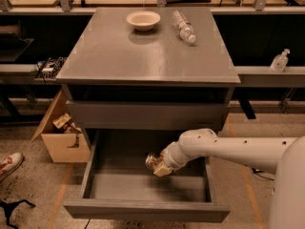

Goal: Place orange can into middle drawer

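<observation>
The middle drawer (143, 209) is pulled wide open below the gray cabinet top; it is a deep gray tray with low side walls. My gripper (159, 167) reaches in from the right, over the drawer's right half, and is opening around the orange can (153, 161). The can is a small shiny gold-orange drink can, lying tilted in the fingers with one silver end facing left, low inside the drawer. I cannot tell whether it touches the drawer floor. My white arm (228, 147) spans the drawer's right wall.
On the cabinet top (147, 51) stand a pale bowl (143, 20) and a clear plastic bottle (184, 26) lying on its side. A cardboard box (59, 132) sits on the floor left of the drawer. A shelf with a pump bottle (279, 60) is at right.
</observation>
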`<move>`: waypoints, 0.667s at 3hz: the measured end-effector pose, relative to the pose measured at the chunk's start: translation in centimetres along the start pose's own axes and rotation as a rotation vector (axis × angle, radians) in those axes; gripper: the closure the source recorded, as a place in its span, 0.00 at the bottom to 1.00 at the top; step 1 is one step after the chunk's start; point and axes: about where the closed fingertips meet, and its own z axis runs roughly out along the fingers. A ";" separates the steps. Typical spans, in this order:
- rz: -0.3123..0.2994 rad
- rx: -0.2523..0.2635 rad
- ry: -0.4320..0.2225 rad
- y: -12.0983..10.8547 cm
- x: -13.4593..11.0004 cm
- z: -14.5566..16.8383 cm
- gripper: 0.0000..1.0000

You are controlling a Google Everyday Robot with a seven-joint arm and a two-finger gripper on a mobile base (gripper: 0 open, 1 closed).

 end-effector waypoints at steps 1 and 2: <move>-0.009 -0.006 -0.010 0.1 -0.1 -0.1 0.12; -0.012 0.010 -0.011 -0.6 0.2 -1.1 0.00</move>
